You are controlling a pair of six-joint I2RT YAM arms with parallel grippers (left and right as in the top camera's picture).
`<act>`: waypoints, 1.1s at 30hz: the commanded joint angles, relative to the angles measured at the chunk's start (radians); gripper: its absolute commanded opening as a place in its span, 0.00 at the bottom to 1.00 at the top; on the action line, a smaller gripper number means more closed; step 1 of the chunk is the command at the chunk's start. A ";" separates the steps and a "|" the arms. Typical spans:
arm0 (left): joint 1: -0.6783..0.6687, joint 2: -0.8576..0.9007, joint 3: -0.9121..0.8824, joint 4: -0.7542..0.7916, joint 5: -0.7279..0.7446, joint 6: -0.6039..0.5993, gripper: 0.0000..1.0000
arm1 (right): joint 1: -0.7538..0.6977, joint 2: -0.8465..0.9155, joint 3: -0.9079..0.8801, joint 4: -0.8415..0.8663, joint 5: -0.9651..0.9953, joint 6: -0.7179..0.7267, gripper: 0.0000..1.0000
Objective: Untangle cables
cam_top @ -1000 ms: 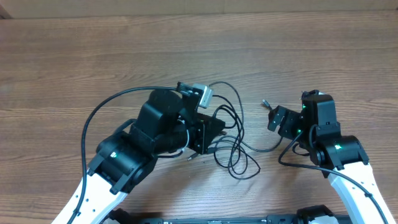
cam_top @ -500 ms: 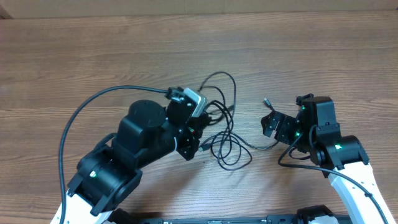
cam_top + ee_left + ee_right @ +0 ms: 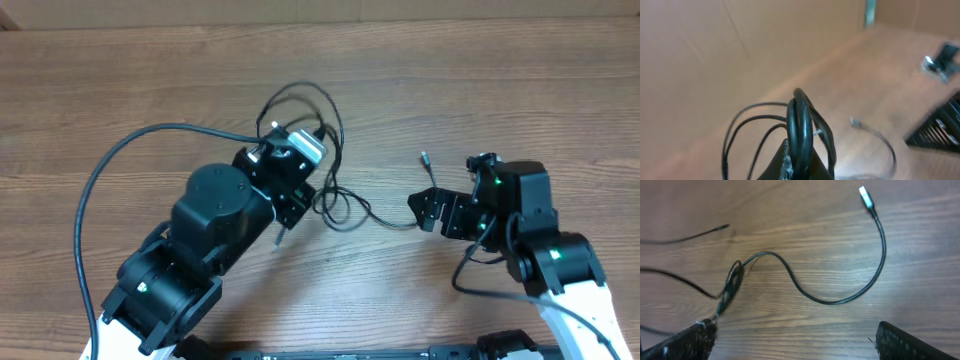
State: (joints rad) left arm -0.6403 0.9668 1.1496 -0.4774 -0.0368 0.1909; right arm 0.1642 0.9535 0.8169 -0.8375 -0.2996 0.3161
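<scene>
Thin black cables (image 3: pixel 335 205) hang as a tangled bunch from my left gripper (image 3: pixel 288 200), which is shut on them and holds them off the table. Loops rise above it (image 3: pixel 300 95). In the left wrist view the cables (image 3: pixel 800 120) pass doubled between the jaws (image 3: pixel 800 162). One strand runs right across the table to a silvery plug (image 3: pixel 424 157), also in the right wrist view (image 3: pixel 865 196). My right gripper (image 3: pixel 428 210) is open wide just right of that strand (image 3: pixel 840 300). Its jaws (image 3: pixel 795 340) hold nothing.
The wooden table (image 3: pixel 500 90) runs back to a brown cardboard wall at the far edge. The thick black arm wire (image 3: pixel 110 180) arcs left of the left arm. A loose cable end (image 3: pixel 722 228) lies on the wood at the left.
My left gripper has moved left and up with the cable bunch, dragging the loops left and lifting them. My right gripper has shifted slightly left and stays open.
</scene>
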 commanded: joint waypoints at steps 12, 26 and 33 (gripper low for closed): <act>0.007 0.016 0.005 0.147 -0.141 -0.074 0.73 | -0.003 -0.178 0.009 0.000 -0.017 -0.037 1.00; 0.062 0.079 0.005 -0.425 -0.254 -0.590 0.99 | -0.003 -0.178 0.009 -0.029 -0.066 -0.037 1.00; 0.135 0.071 0.005 -0.499 -0.168 -0.595 1.00 | -0.002 -0.101 0.009 0.026 -0.217 -0.084 1.00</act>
State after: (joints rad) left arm -0.5285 1.0477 1.1515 -0.9695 -0.2470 -0.3576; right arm 0.1642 0.8135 0.8169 -0.8303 -0.4160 0.2749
